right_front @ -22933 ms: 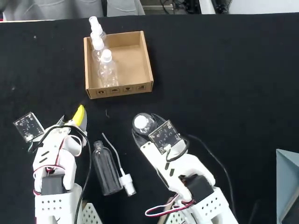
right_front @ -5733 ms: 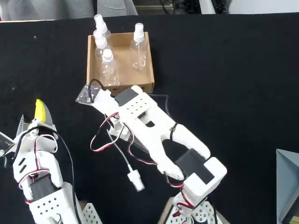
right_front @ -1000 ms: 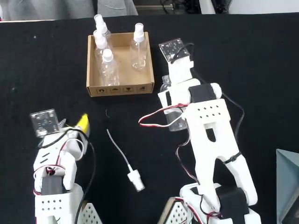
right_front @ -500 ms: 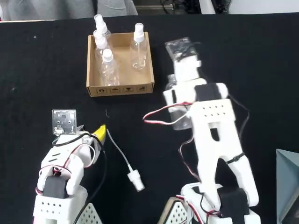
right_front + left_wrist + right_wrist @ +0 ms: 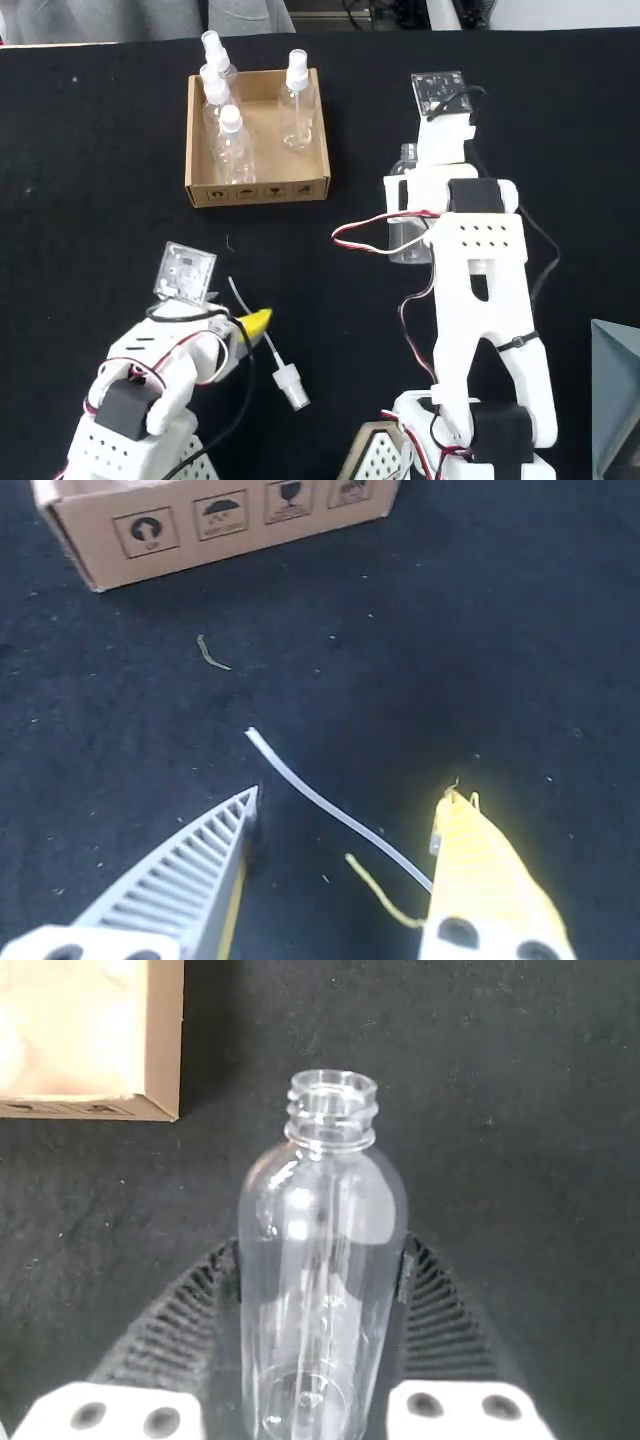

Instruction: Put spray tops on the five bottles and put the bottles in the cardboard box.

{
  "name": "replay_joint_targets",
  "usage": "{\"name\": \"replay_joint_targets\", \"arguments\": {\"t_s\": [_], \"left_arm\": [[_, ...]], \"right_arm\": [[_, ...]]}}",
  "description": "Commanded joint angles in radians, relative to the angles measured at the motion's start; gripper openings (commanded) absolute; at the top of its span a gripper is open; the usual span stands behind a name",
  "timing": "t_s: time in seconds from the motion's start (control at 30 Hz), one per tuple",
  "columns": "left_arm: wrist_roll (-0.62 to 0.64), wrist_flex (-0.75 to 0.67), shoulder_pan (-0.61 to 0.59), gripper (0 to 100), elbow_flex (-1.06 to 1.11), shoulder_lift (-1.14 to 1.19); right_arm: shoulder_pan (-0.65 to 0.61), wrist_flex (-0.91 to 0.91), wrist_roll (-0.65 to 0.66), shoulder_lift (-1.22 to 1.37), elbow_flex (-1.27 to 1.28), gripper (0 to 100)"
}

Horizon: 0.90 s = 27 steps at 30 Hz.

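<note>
**Right tool.** Your right tool [image 5: 322, 1252] is clamped on the fifth bottle [image 5: 320, 1300], gripping the body from both sides. The neck is open and carries no spray top. In the high view this bottle is held beside the cardboard box [image 5: 255, 190], apart from it and not over its opening.

**Left tool.** Your left tool [image 5: 350, 800] stands with its fingers apart, the grey one and the yellow one on either side of the thin dip tube [image 5: 330, 810]. Neither finger is closed on the tube. The tube belongs to the loose spray top [image 5: 290, 385], which lies on the worktop [image 5: 560, 120] just beside your left arm and well apart from the held bottle.

**Box contents.** Four capped bottles [image 5: 231, 140] are in the box: three grouped along one side and one against the opposite side. Bare cardboard shows between them.

**Progress, as judged.** Four of the five bottles look finished, each capped and boxed. The fifth is in hand but uncapped.

**Outstanding, as judged.**
- Close the left tool on the spray top.
- Bring the spray top to the open neck and feed the tube in.
- Seat the spray top on the bottle.
- Set the bottle into the free space in the box.
</note>
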Motion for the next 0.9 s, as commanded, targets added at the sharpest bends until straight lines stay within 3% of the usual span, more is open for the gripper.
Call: {"name": "replay_joint_targets", "arguments": {"t_s": [0.0,0.47,0.63,0.87], "left_arm": [[-0.011,0.002,0.048,26,-0.042,-0.005],[0.000,-0.106,0.053,27,-0.125,0.347],[0.095,-0.210,0.054,27,-0.125,0.465],[0.103,-0.281,0.054,27,-0.148,0.617]], "right_arm": [[0.032,-0.023,-0.009,-0.053,-0.010,9.9],[0.028,-0.023,-0.008,-0.053,-0.008,9.9],[0.026,-0.023,-0.008,-0.053,-0.008,9.9],[0.026,-0.023,-0.008,-0.053,-0.008,9.9]]}}
